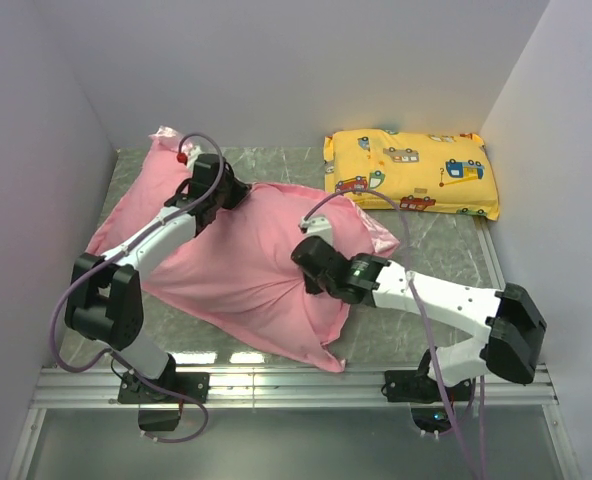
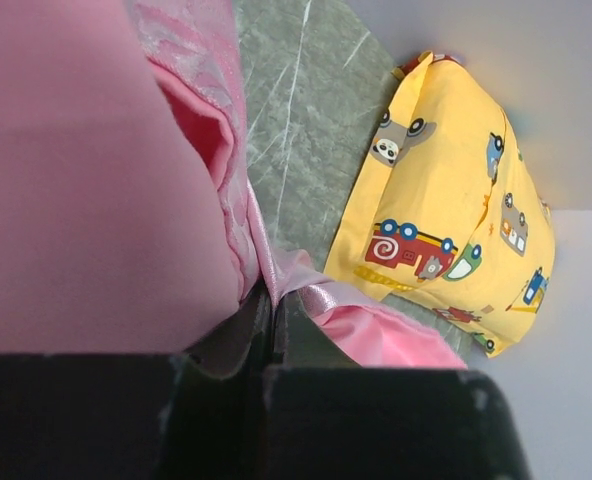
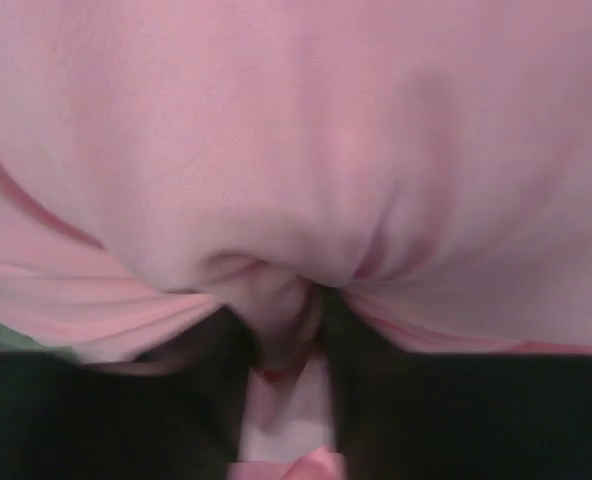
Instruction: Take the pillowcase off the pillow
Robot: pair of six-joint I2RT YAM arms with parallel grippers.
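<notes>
The pink satin pillowcase (image 1: 246,290) hangs empty and wrinkled across the left and middle of the table. The pillow is out of it, at the back right. My left gripper (image 1: 238,192) is at the cover's far edge. In the left wrist view, that gripper (image 2: 274,297) is shut on the pillowcase's (image 2: 76,180) shiny hem. My right gripper (image 1: 301,258) presses into the middle of the cover from the right. In the right wrist view, that gripper (image 3: 286,310) is shut on a bunched fold of the pillowcase (image 3: 296,130).
The yellow pillow (image 1: 411,172) printed with cartoon vehicles lies at the back right, also seen from the left wrist as the yellow pillow (image 2: 456,200). Grey-green tabletop (image 1: 426,240) shows between it and the right arm. White walls close in three sides; a metal rail (image 1: 296,385) runs along the front.
</notes>
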